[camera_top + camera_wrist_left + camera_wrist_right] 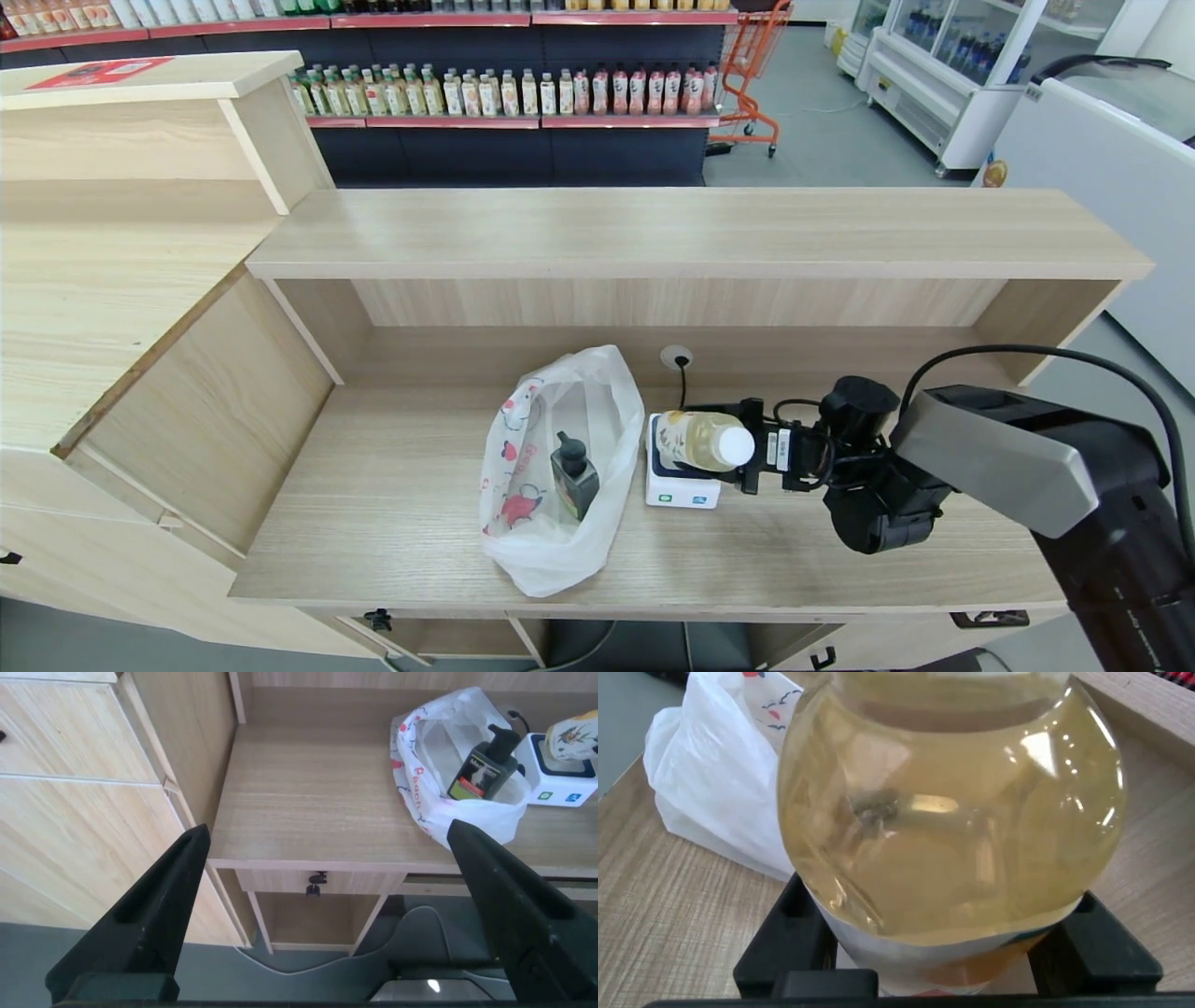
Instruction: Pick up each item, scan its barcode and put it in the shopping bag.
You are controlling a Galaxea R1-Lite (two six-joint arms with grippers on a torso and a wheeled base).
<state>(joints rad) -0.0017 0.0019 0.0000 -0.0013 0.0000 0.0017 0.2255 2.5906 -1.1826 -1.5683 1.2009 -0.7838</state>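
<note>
One bottle (700,439) was clamped sideways in the right claw (747,446), just over the scanner (681,490) beside the bag (523,485) on the tabletop (392,504). Bag held a pump bottle (574,476). Left claw (327,835) gaped wide, empty.

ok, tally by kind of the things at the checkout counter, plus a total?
shopping bag: 1
scanner: 1
bottles: 2 (pump bottle in the shopping bag, drink bottle held over the scanner)
total: 4
</note>
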